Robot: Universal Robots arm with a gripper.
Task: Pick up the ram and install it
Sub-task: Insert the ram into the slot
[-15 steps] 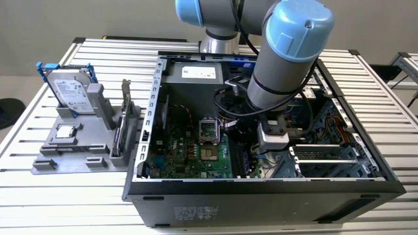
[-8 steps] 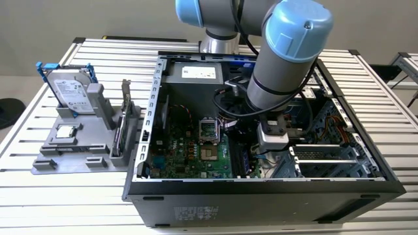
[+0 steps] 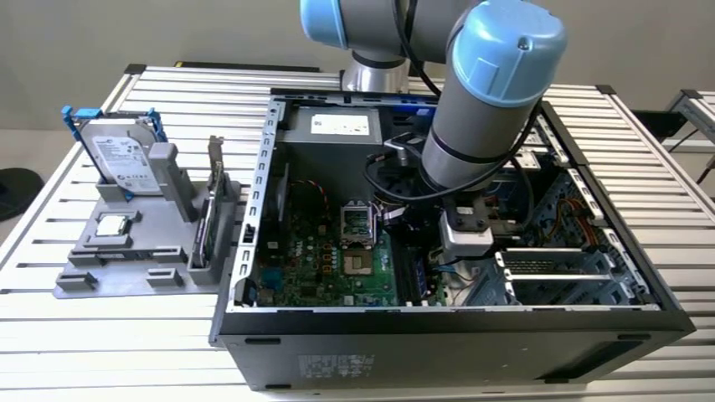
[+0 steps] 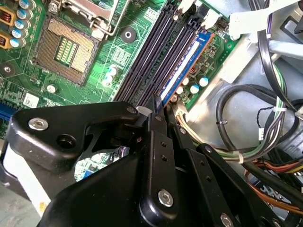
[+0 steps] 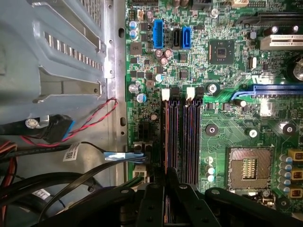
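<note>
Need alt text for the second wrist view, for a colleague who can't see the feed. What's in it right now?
The black gripper sits over the motherboard's memory slots, its tips at the middle of the blue ram standing in the outermost slot. The bare processor socket lies beside the slots, cable bundles opposite.

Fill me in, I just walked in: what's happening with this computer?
The arm has its gripper down inside the open case, over the motherboard's memory slots. The ram stands on edge in the outermost slot, with the fingers closed around its middle. The CPU socket sits empty.
</note>
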